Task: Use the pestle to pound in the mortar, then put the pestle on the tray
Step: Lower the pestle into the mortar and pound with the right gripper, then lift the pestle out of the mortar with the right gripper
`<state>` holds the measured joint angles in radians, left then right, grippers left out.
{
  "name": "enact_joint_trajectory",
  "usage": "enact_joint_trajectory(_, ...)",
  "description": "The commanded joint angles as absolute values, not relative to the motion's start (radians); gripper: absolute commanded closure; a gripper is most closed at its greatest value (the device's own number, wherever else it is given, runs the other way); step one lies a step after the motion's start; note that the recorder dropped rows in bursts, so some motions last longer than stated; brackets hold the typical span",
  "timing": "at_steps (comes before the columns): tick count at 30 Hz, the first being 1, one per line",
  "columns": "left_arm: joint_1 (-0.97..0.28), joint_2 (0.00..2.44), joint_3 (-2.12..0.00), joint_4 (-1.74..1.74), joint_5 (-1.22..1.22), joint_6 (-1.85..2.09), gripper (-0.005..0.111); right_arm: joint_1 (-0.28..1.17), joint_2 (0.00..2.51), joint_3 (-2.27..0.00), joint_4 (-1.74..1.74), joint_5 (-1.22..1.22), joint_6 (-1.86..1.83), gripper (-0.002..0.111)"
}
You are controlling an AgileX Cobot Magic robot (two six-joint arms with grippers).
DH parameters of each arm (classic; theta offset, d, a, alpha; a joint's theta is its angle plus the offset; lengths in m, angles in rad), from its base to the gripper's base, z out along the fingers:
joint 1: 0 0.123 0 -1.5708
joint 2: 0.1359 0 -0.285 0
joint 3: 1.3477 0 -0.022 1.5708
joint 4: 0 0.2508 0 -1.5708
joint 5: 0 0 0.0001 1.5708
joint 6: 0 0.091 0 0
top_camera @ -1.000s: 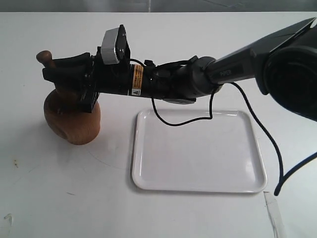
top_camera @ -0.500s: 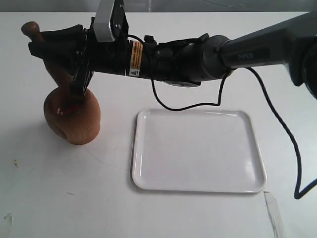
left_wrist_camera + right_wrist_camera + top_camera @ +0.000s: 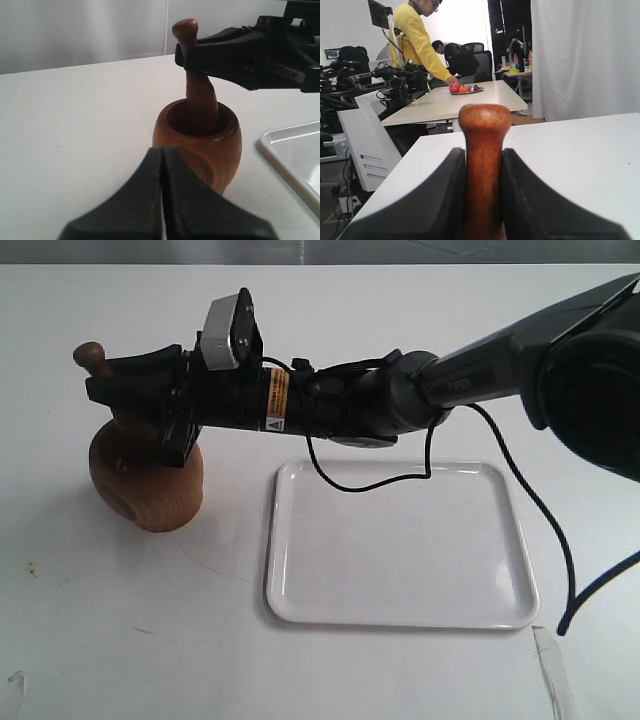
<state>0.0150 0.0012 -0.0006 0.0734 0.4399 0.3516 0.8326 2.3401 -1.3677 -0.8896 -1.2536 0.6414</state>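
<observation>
The right tool [image 3: 105, 380] was clamped on the narrow handle of the pestle [image 3: 200, 100], just under its knob. The pestle stood almost upright with its thick end down inside the mortar [image 3: 150, 485]. The tray [image 3: 400, 540] lay flat near the mortar, not touching it, on the white surface [image 3: 120, 620]. The left tool [image 3: 162, 200] hung well above the table, back from the mortar, its fingers pressed together on nothing.

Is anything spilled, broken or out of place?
Nothing stands out. The mortar sits upright beside the tray, and the pestle stands in it, gripped by the right end effector. No visible spills or damage.
</observation>
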Motion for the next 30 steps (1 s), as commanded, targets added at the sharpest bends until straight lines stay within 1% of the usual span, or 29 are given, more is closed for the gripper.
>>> enact_joint_trajectory(1,0.007,0.0,0.0,0.066,0.437,0.343,0.107,0.826,2.299,-1.364,-0.83,-1.221,0.606,0.108)
enact_joint_trajectory(6,0.007,0.0,0.0,0.066,0.437,0.343,0.107,0.818,2.17,-1.364,-0.821,-1.221,0.553,0.108)
enact_joint_trajectory(9,0.007,0.0,0.0,0.066,0.437,0.343,0.107,0.776,2.066,-1.364,-0.856,-1.214,0.572,0.108)
enact_joint_trajectory(11,0.007,0.0,0.0,0.066,0.437,0.343,0.107,0.736,1.998,-1.364,-0.985,-1.031,0.645,0.108)
enact_joint_trajectory(14,0.007,0.0,0.0,0.066,0.437,0.343,0.107,0.706,1.911,-1.364,-1.323,-0.726,0.836,0.108)
enact_joint_trajectory(15,0.007,0.0,0.0,0.066,0.437,0.343,0.107,0.706,1.895,-1.364,-1.404,-0.664,0.885,0.108)
enact_joint_trajectory(16,0.007,0.0,0.0,0.066,0.437,0.343,0.107,0.708,1.867,-1.364,-1.563,-0.597,1.0,0.108)
enact_joint_trajectory(17,0.007,0.0,0.0,0.066,0.437,0.343,0.107,0.708,1.849,-1.364,-1.725,-0.581,1.114,0.108)
enact_joint_trajectory(18,0.007,0.0,0.0,0.066,0.437,0.343,0.107,0.708,1.837,-1.361,-1.744,-0.582,1.182,0.108)
enact_joint_trajectory(21,0.007,0.0,0.0,0.066,0.437,0.343,0.107,0.696,1.82,-1.331,-1.744,-0.597,1.204,0.108)
enact_joint_trajectory(23,0.007,0.0,0.0,0.066,0.437,0.343,0.107,0.696,1.82,-1.296,-1.744,-0.54,1.204,0.108)
enact_joint_trajectory(25,0.007,0.0,0.0,0.066,0.437,0.343,0.107,0.698,1.82,-1.277,-1.744,-0.327,1.245,0.108)
enact_joint_trajectory(26,0.007,0.0,0.0,0.066,0.437,0.343,0.107,0.698,1.82,-1.273,-1.744,-0.12,1.283,0.108)
enact_joint_trajectory(27,0.007,0.0,0.0,0.066,0.437,0.343,0.107,0.698,1.82,-1.27,-1.744,-0.017,1.283,0.108)
enact_joint_trajectory(28,0.007,0.0,0.0,0.066,0.437,0.343,0.107,0.698,1.82,-1.267,-1.744,0.168,1.278,0.108)
enact_joint_trajectory(29,0.007,0.0,0.0,0.066,0.437,0.343,0.107,0.698,1.82,-1.262,-1.744,0.224,1.261,0.108)
enact_joint_trajectory(30,0.007,0.0,0.0,0.066,0.437,0.343,0.107,0.698,1.82,-1.245,-1.744,0.345,1.194,0.108)
